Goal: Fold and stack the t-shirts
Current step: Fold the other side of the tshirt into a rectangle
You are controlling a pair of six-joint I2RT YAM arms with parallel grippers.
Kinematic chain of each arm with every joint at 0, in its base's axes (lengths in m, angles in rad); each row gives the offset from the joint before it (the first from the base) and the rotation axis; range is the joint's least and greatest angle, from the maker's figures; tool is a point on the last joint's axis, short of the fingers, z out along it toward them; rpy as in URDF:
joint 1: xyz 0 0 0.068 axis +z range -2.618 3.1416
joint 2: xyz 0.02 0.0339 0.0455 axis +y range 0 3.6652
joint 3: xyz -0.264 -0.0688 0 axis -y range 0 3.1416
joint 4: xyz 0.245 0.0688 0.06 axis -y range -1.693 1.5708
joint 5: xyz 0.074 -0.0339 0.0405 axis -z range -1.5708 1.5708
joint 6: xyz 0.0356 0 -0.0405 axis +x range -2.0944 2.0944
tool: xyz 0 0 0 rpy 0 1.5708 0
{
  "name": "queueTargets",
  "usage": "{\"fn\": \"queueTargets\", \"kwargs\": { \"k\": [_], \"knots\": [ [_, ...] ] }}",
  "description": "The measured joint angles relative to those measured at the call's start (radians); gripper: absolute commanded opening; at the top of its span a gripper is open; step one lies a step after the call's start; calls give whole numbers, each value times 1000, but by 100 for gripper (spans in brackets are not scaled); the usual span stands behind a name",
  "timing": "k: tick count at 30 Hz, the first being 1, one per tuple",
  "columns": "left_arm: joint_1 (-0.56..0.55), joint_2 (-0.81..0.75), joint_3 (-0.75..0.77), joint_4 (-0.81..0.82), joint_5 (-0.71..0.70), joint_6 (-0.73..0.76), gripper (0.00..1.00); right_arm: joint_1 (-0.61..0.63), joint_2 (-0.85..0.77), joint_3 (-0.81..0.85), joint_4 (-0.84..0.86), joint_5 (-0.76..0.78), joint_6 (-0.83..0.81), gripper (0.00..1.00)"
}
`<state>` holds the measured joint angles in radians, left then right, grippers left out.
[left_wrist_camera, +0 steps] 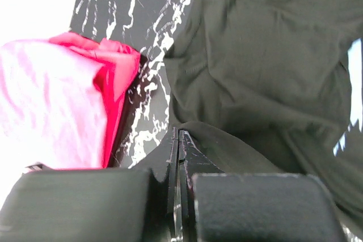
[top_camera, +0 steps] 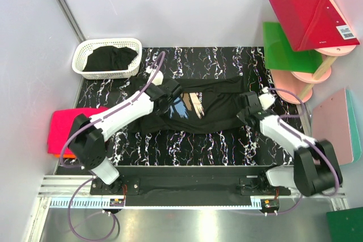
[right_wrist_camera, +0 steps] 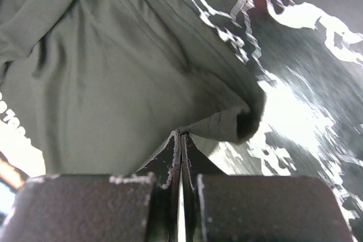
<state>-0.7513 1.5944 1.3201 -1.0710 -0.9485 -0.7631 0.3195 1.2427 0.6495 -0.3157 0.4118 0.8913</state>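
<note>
At the far left we see a folded pink t-shirt (top_camera: 74,124) lying at the edge of the black marbled table (top_camera: 198,147), partly over its side. Behind it, at the back left corner, a white basket (top_camera: 108,59) holds a crumpled black t-shirt (top_camera: 112,58).

The left gripper (top_camera: 172,92) reaches in over the left end of the printed t-shirt (top_camera: 212,111), which lies spread across the middle of the table, its blue, tan and white print just right of that gripper. In the left wrist view the fingers are pressed tight together with a fold of the dark cloth pinched at their tips, and the pink shirt lies off to one side.

At the shirt's right end sits the right gripper (top_camera: 244,103). Its wrist view shows the two fingers closed flat against each other, with the shirt's stitched hem caught at the tips and bare marbled table beside it.

Past the table's right back corner, a red board (top_camera: 312,21) leans over a green board (top_camera: 282,45)
</note>
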Motion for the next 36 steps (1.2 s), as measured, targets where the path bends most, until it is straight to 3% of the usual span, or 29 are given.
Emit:
{"fn": "queueTargets", "kwargs": {
  "k": [11,27,36],
  "knots": [
    [147,150,119,58,-10,126,0,-1,383,242,90,7,-93,0],
    [248,328,364,158,-16,298,0,-35,525,373,115,18,-121,0],
    [317,445,388,175,12,349,0,-52,635,459,117,18,-121,0]
  ]
}}
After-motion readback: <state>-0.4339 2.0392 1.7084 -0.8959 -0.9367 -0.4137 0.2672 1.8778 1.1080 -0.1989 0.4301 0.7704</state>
